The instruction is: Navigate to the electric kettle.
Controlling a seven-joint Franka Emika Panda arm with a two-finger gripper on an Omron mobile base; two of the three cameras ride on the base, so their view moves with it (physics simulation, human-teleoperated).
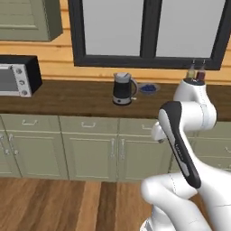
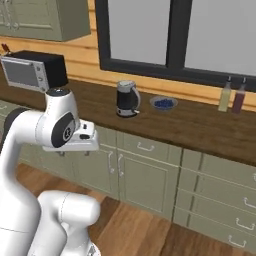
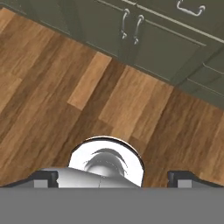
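Left base view puts the electric kettle [image 1: 123, 89] upright on the dark wooden counter [image 1: 67, 97], just below the window [image 1: 149, 31] and near the middle of the picture, with its looped handle turned to the right. A small bowl of blue things [image 1: 148, 88] sits just beside it to the right, and a toaster oven [image 1: 18, 76] stands well apart at the left edge under a wall cabinet [image 1: 29, 18]. Two bottles [image 1: 196, 71] peek over the arm's upper joint, which partly hides them here. The arm itself is folded up at the lower right, its elbow raised and its forearm slanting downward in front of the green cabinet doors [image 1: 90, 151]. Right base view shows the kettle [image 2: 127, 99] from the other side, left of centre on the counter [image 2: 200, 125], with the bowl [image 2: 163, 104] near it and both bottles [image 2: 233, 96] in full at the far right, standing side by side. The toaster oven [image 2: 32, 70] sits behind the arm's shoulder, and the wrist juts out level toward the cabinets. Hand view looks straight down at the plank floor [image 3: 109, 96] and the lower cabinet doors with their handles [image 3: 131, 28] along the top. The gripper [image 3: 111, 178] shows its two dark tips set wide apart, with nothing between them, holding nothing.
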